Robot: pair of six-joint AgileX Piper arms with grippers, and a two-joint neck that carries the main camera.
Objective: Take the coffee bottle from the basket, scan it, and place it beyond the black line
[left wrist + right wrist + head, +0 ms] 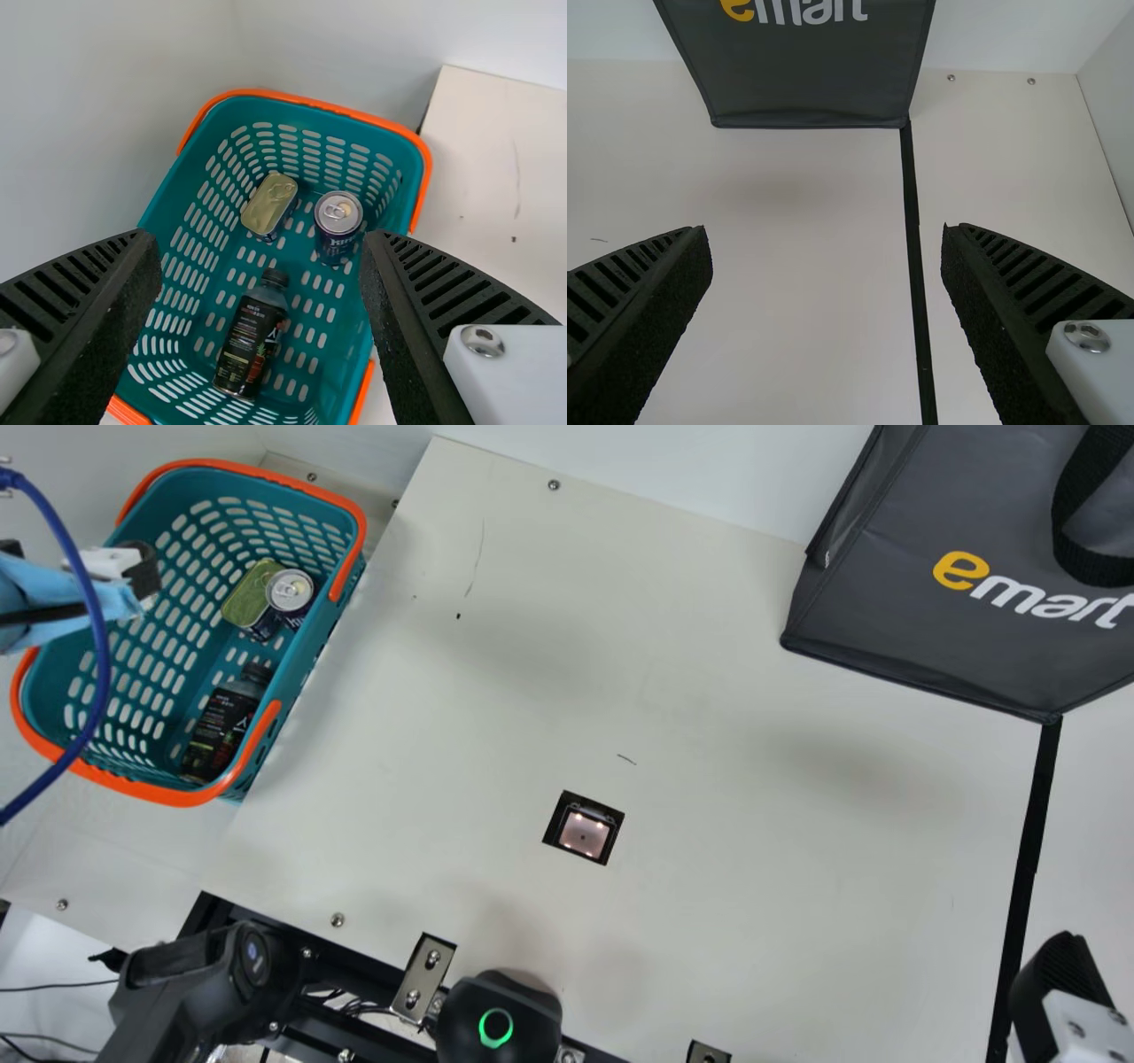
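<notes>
My left gripper (133, 571) is over the left side of the teal basket (321, 642) in the main view. In the left wrist view the left gripper (257, 257) stands open above the basket (190, 164). Lying inside is the dark coffee bottle (217, 731), and the left wrist view has the bottle (252, 341) between the two fingers but well below them, untouched. My right gripper (1054, 992) is at the lower right by the black line (1028, 850); the right wrist view has this gripper (828, 257) open, empty, above the black line (914, 239). A scanner window (583, 831) sits in the table.
Beside the bottle in the basket are a can (290, 592) and a green-lidded tin (251, 593). A dark grey bag (921, 638) stands at the back right. A black device with a green ring (496, 1027) is at the table's front edge.
</notes>
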